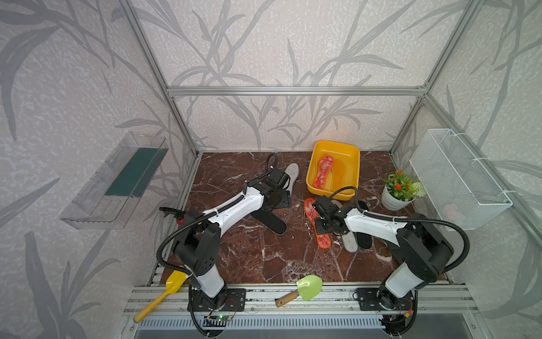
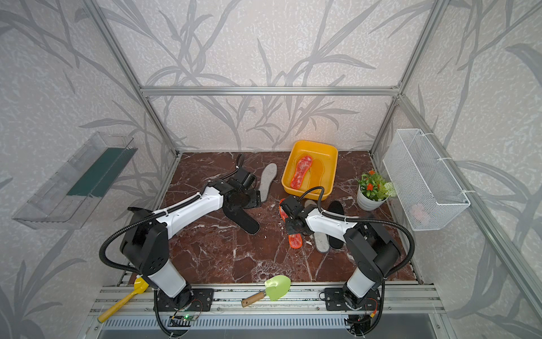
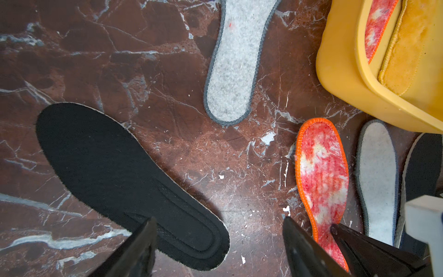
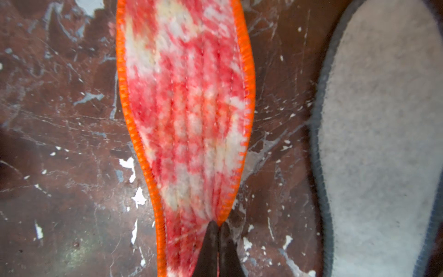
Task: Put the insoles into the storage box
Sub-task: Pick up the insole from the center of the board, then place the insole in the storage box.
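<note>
The yellow storage box (image 1: 334,144) stands at the back right. Inside it lie a red-white insole (image 1: 323,171) and yellow-orange insoles (image 3: 407,48). My right gripper (image 4: 218,225) is shut on the orange rim of a second red-white insole (image 4: 187,100) (image 1: 322,239), which lies on the table in front of the box. My left gripper (image 3: 218,226) hangs open over one end of a black insole (image 3: 115,172), with nothing gripped. One grey insole (image 1: 291,173) lies left of the box. Another grey insole (image 1: 349,243) and a second black insole (image 1: 363,240) lie under the right arm.
A potted plant (image 1: 399,190) stands right of the box. A white wire basket (image 1: 457,176) hangs on the right wall and a clear bin (image 1: 114,182) on the left wall. A green trowel (image 1: 308,287) and a yellow shovel (image 1: 173,284) lie at the front rail.
</note>
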`<move>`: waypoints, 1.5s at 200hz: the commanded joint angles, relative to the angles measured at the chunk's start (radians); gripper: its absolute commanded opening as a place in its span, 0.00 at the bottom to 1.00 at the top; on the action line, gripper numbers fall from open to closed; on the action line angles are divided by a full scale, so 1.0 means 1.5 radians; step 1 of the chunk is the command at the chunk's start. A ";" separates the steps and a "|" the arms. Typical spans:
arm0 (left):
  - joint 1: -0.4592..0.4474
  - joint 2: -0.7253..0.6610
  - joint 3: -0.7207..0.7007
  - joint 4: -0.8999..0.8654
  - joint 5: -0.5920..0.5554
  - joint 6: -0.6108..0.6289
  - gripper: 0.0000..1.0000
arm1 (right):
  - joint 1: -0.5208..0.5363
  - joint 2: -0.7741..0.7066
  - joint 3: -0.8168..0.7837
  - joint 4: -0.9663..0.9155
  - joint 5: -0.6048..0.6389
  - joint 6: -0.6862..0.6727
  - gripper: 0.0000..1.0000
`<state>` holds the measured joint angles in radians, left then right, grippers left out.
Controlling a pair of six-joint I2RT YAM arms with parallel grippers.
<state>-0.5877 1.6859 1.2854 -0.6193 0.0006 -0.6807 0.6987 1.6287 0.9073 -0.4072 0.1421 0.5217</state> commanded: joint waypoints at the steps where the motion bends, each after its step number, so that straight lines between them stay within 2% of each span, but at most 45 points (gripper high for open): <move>1: 0.003 -0.029 -0.009 -0.005 -0.014 0.004 0.80 | -0.001 -0.027 -0.004 0.011 0.014 -0.013 0.00; 43: 0.007 -0.043 -0.016 -0.005 -0.018 0.003 0.80 | -0.001 -0.059 0.011 -0.009 0.013 -0.046 0.00; 104: 0.052 -0.078 -0.017 0.003 -0.015 -0.003 0.80 | -0.023 -0.125 0.093 -0.057 -0.022 -0.066 0.00; 130: 0.073 -0.067 0.010 -0.007 -0.005 0.016 0.80 | -0.078 -0.135 0.148 -0.068 -0.064 -0.047 0.00; 157: 0.089 -0.053 0.036 -0.009 0.013 0.032 0.80 | -0.192 -0.118 0.206 -0.065 -0.115 -0.004 0.00; 178: 0.101 -0.041 0.055 -0.011 0.026 0.046 0.80 | -0.279 -0.064 0.269 -0.072 -0.151 0.027 0.00; 195: 0.110 -0.034 0.067 -0.014 0.035 0.054 0.80 | -0.314 0.000 0.338 -0.090 -0.144 0.030 0.00; 242: 0.124 -0.024 0.082 -0.020 0.055 0.064 0.80 | -0.329 0.236 0.593 -0.209 -0.037 -0.014 0.00; 274: 0.132 -0.024 0.083 -0.029 0.055 0.069 0.81 | -0.340 0.359 0.721 -0.268 -0.023 -0.035 0.00; 300: 0.136 -0.030 0.076 -0.027 0.052 0.068 0.81 | -0.357 0.418 0.783 -0.299 -0.023 -0.051 0.00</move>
<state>-0.3927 1.6402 1.3758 -0.6353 0.0807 -0.5938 0.1932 2.2044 1.9957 -0.7444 0.0746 0.4805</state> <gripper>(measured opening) 0.806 0.047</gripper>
